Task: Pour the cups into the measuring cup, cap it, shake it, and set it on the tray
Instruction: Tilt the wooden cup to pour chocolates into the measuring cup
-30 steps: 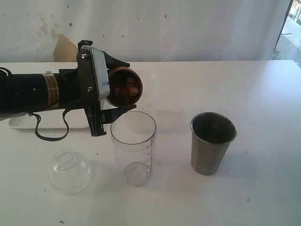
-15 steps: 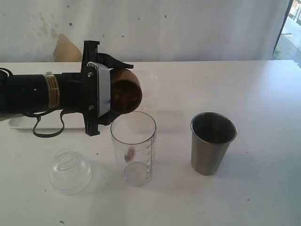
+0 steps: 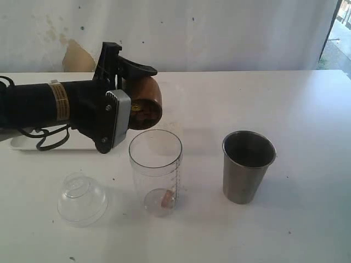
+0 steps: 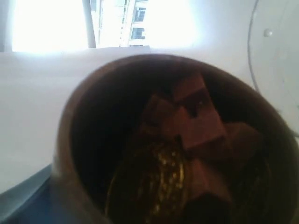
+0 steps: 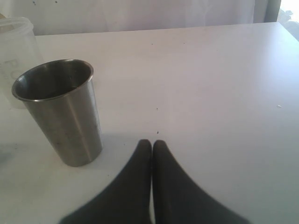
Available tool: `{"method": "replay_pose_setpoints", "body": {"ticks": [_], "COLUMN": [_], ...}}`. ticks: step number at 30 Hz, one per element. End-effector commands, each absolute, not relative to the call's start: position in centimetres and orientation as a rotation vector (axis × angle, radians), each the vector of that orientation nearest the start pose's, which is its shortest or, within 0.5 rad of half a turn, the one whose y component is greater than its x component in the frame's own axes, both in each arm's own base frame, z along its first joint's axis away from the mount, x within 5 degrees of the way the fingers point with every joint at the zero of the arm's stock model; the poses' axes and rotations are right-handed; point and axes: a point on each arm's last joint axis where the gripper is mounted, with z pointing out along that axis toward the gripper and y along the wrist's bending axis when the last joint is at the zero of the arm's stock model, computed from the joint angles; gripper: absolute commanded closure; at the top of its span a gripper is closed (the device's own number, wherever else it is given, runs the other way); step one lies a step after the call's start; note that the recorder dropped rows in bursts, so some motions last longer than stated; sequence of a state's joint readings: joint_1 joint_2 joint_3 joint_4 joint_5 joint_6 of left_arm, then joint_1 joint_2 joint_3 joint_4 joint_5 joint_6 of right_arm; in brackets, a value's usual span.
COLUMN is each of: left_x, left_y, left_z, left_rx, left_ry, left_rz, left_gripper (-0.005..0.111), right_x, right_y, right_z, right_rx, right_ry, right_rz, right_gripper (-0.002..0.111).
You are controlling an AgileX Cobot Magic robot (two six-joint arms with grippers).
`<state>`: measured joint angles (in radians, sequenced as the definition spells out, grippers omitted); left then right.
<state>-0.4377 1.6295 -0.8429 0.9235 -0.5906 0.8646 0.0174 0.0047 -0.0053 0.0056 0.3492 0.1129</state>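
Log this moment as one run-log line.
step: pour | left gripper: wooden cup tipped above measuring cup | measuring cup: one brown piece inside, uncapped | steel tumbler: upright, untouched | right gripper: shut, empty

Wooden cup (image 3: 148, 99) is tipped above the clear measuring cup (image 3: 156, 164). Steel cup (image 3: 247, 167) stands at its 3 o'clock, white tray (image 3: 16, 143) at 10.

Soft, even daylight fills the exterior view — the white table (image 3: 307, 109) is bright, and the tapered brushed-steel tumbler (image 3: 248, 167) casts only a faint, diffuse shadow. The left wrist view is harsh: a window (image 4: 51, 23) burns out to white glare, while the round dark-brown wooden cup (image 4: 154, 149), close to the lens, is dim and blurred. The right wrist view is clear, slightly soft.
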Motion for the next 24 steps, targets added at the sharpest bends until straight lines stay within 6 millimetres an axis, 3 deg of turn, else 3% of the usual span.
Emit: {"method": "replay_pose_setpoints", "body": {"ticks": [1, 14, 22, 24], "left_x": [29.01, 28.81, 28.75, 28.65], "left_y": [-18.21, -18.48, -18.54, -18.65], "left_z": [23.71, 24.05, 24.15, 24.33], "left_rx": [1.762, 1.783, 1.780, 1.740], "left_ry": [0.557, 0.370, 0.339, 0.390], "left_rz": [0.488, 0.595, 0.608, 0.544], "left_gripper": [0.107, 0.107, 0.107, 0.107], "right_x": [5.33, 5.33, 5.33, 5.33], "right_y": [0.08, 0.08, 0.08, 0.08], "right_z": [18.17, 18.17, 18.17, 18.17], "right_rx": [0.096, 0.096, 0.096, 0.096], "right_ry": [1.832, 1.832, 1.832, 1.832], "right_rz": [0.092, 0.092, 0.092, 0.092], "right_gripper": [0.108, 0.108, 0.108, 0.108]}}
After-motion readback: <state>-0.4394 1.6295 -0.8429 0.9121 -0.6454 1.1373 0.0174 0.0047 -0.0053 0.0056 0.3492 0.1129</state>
